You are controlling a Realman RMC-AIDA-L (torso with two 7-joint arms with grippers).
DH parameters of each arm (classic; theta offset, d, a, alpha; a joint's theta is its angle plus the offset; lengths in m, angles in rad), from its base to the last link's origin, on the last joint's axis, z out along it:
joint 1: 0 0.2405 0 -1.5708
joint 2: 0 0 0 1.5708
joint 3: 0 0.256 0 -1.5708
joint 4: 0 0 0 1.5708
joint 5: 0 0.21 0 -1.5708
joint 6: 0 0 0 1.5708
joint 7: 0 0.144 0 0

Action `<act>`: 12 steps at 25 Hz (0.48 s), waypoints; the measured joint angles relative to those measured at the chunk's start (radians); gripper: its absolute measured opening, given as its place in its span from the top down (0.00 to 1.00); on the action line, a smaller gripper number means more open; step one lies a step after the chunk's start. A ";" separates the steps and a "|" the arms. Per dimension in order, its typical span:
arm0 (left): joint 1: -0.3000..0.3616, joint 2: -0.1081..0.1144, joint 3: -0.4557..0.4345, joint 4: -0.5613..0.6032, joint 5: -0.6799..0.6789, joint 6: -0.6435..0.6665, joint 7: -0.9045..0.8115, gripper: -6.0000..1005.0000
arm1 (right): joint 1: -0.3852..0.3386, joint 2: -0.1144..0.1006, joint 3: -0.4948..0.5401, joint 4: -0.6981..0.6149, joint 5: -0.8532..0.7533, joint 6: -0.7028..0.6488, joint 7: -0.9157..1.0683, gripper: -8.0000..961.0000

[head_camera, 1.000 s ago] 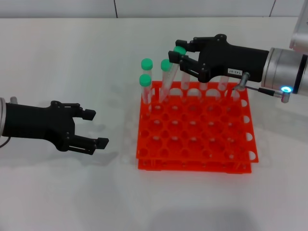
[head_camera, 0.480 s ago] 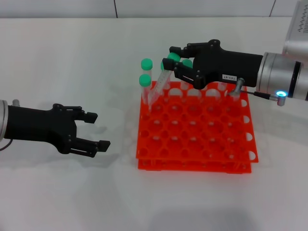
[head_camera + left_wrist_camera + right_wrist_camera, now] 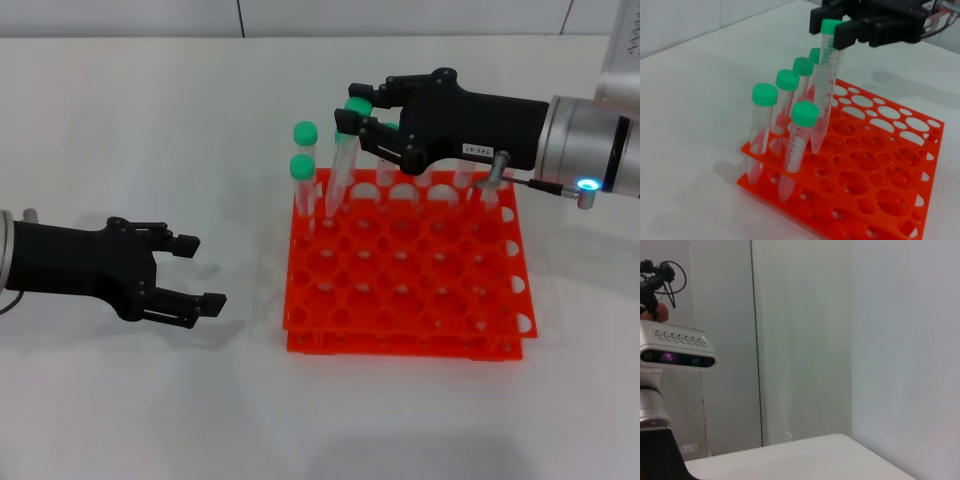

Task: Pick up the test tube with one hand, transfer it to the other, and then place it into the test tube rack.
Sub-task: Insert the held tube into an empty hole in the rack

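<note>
My right gripper point(image 3: 352, 108), the black one with the white label, is shut on the green-capped test tube point(image 3: 343, 165) by its cap. The tube hangs tilted, and its tip touches the top tier of the orange-red test tube rack point(image 3: 420, 300) near the rack's back left corner. The left wrist view shows that gripper point(image 3: 830, 29) holding the tube point(image 3: 823, 95) over the rack point(image 3: 875, 190). Several identical green-capped tubes point(image 3: 303, 180) stand in the back and left holes. My left gripper point(image 3: 200, 273) rests open and empty above the table, left of the rack.
The rack stands on a white table point(image 3: 150, 130), with bare surface to its left and front. The right arm's silver wrist with its blue light point(image 3: 590, 184) reaches over the rack's back right corner. The right wrist view shows walls, a camera unit point(image 3: 675, 347), a black arm part and some of the table top.
The right gripper has shifted left along the rack's back row with the tube. The tube now hangs steeper, with its cap a little higher. The left gripper has barely moved.
</note>
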 joint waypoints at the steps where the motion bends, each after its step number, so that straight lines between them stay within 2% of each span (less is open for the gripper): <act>1: 0.000 0.000 0.000 0.000 0.001 0.000 0.000 0.12 | -0.001 -0.001 0.000 -0.005 0.000 -0.001 0.000 0.70; 12: 0.001 0.001 0.000 0.001 0.000 0.001 0.000 0.12 | 0.000 -0.003 0.002 -0.012 -0.001 0.003 -0.002 0.71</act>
